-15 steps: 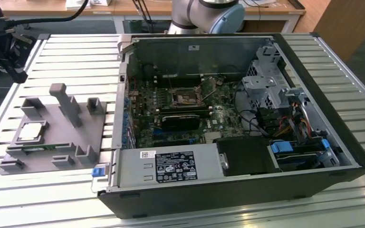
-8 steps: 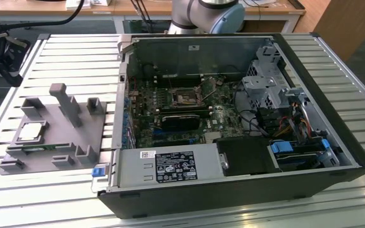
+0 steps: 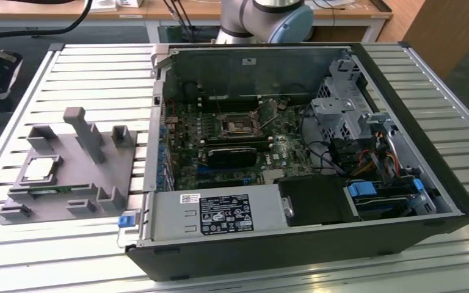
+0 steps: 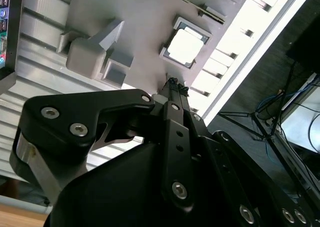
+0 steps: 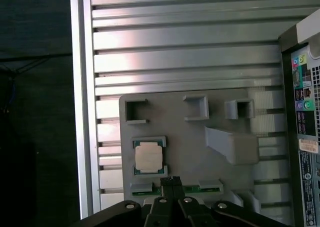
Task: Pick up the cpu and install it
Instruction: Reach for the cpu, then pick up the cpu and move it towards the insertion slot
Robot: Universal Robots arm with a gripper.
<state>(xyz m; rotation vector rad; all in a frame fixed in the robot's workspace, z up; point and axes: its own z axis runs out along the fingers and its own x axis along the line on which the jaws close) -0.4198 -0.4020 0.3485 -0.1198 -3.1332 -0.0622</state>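
Exterior view: the cpu (image 3: 41,168) lies flat, metal top up, in a square pocket of the grey fixture plate (image 3: 96,177). The plate sits on the slatted bench (image 3: 96,67) at the exterior view's left. The chip is square, so it has no long axis to note, and its edges run parallel to the plate's edges. It is not lifted and not installed.

Plate contents: the cpu in its pocket, and a green memory stick (image 3: 51,192) in a slot just beside it, long axis along the plate's near edge. Raised grey blocks and a tall post (image 3: 88,131) stand on the plate, apart from the chip.

An open computer case (image 3: 430,183) lies on the bench just beside the plate, toward the exterior view's right. Inside it:
- a motherboard (image 3: 283,152) with the socket frame (image 3: 239,126) near its middle; I cannot tell whether the frame is open
- a power supply (image 3: 218,213) along the near wall
- a metal drive cage (image 3: 341,110)
- loose cables (image 3: 332,159)

The arm's base (image 3: 267,18) stands beyond the case's far wall.

Both wrist views: the gripper (image 5: 171,179) hangs above the plate with its fingers pressed together tip to tip, holding nothing. The tips are high above the cpu's pocket, not touching the cpu. A wedge-shaped block (image 5: 232,144) rises to one side of the chip's pocket, apart from the tips.
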